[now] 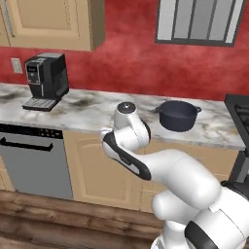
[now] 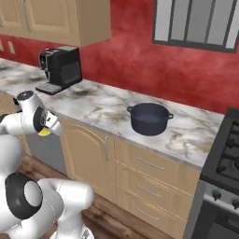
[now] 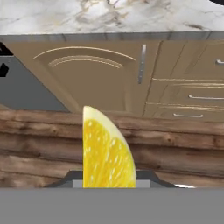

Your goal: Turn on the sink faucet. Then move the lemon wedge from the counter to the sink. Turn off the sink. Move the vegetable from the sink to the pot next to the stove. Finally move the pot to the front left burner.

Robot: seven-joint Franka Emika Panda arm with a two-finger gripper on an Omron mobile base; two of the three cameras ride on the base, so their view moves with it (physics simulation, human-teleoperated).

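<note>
Marble counter point(image 1: 92, 114) with the pot point(image 1: 178, 115) sits above the gripper point(image 3: 109, 186), which holds the lemon wedge point(image 3: 107, 153) low in front of the cabinets point(image 3: 113, 76). Wedge should be light, soft, slippery (fingertips hidden, so contact points unclear); a gentle pinch across the flat faces looks safest.

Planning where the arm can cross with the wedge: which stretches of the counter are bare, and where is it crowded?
Bare counter runs between the coffee machine and the pot, widest in front of the red wall. A narrower bare strip lies between the pot and the stove. The gripper holds the lemon wedge below counter level.
</note>
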